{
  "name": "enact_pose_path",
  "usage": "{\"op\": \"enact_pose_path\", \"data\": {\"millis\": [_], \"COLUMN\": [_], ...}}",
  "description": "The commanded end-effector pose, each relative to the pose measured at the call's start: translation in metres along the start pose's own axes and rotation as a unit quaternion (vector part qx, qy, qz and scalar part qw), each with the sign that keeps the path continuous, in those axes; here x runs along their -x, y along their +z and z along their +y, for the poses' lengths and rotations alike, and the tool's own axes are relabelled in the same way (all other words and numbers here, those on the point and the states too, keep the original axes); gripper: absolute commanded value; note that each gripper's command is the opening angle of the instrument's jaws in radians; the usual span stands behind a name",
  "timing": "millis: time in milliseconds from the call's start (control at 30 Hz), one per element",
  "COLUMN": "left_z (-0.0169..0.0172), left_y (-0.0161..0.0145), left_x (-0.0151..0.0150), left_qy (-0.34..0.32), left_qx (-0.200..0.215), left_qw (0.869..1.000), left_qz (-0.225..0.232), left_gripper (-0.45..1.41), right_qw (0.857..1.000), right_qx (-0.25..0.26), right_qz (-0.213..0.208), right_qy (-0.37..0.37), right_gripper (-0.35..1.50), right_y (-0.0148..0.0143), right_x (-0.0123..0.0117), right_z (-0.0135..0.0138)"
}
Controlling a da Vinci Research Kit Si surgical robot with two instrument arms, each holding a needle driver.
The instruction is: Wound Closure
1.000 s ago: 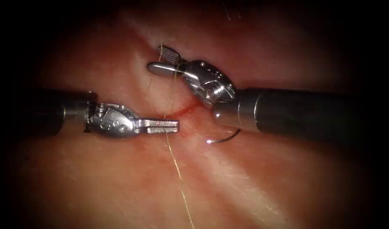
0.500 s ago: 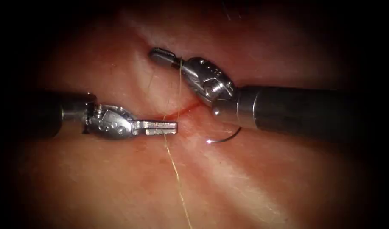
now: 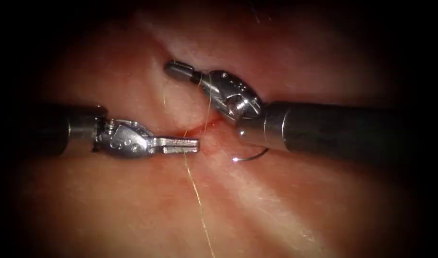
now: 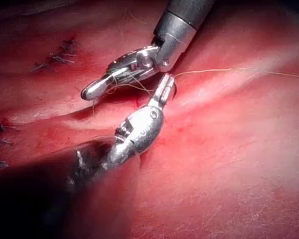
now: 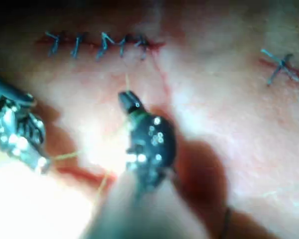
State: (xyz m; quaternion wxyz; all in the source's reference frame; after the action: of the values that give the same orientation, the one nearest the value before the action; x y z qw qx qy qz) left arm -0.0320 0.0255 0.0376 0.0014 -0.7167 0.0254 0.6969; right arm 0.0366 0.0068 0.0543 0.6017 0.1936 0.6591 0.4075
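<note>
**Both pincers on thread, needle lying loose**

Endoscope: the left pincer [image 3: 187, 144] is pressed together on the thread [image 3: 196, 191] at the cut [image 3: 199, 128]. The right pincer [image 3: 180, 70] is pinched on thread further up — strands wrap its neck. The needle [image 3: 251, 155] lies free on the tissue [image 3: 285, 205] right of the cut, held by neither.

Left wrist: left pincer [image 4: 163, 91] grips thread [image 4: 229, 70] beside the right one [image 4: 97, 89].

Right wrist: right pincer [image 5: 128, 101] looks closed.

Done well, I judge, tension stays even — no jerking.
</note>
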Motion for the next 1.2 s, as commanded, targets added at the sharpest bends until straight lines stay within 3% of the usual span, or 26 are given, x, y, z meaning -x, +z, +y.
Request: {"op": "enact_pose_path", "data": {"millis": [33,400,567,933,1200], "left_z": [0.0000,-0.0003,-0.0016,-0.0085,-0.0131], "left_y": [0.0005,-0.0003,-0.0024,-0.0108,-0.0135], "left_x": [0.0006,0.0004,0.0001,-0.0007,0.0004], "left_qy": [0.000,-0.001,-0.007,-0.032,-0.043], "left_qx": [0.000,-0.002,-0.013,-0.041,-0.053], "left_qw": [1.000,1.000,1.000,0.997,0.995], "left_qz": [0.000,-0.002,-0.015,-0.054,-0.072], "left_gripper": [-0.45,-0.45,-0.45,-0.45,-0.45], "right_qw": [1.000,0.999,0.998,0.996,0.994], "right_qx": [-0.005,-0.018,-0.026,-0.058,-0.075], "right_qz": [-0.001,-0.006,-0.010,-0.020,-0.032], "right_qy": [-0.010,-0.033,-0.052,-0.065,-0.069], "right_gripper": [-0.35,-0.35,-0.35,-0.35,-0.35], "right_y": [0.0007,0.0003,-0.0013,-0.0051,-0.0067], "right_x": [0.0001,0.0001,0.0001,0.0007,0.0018], "right_z": [-0.0001,-0.0007,-0.0027,-0.0048,-0.0053]}}
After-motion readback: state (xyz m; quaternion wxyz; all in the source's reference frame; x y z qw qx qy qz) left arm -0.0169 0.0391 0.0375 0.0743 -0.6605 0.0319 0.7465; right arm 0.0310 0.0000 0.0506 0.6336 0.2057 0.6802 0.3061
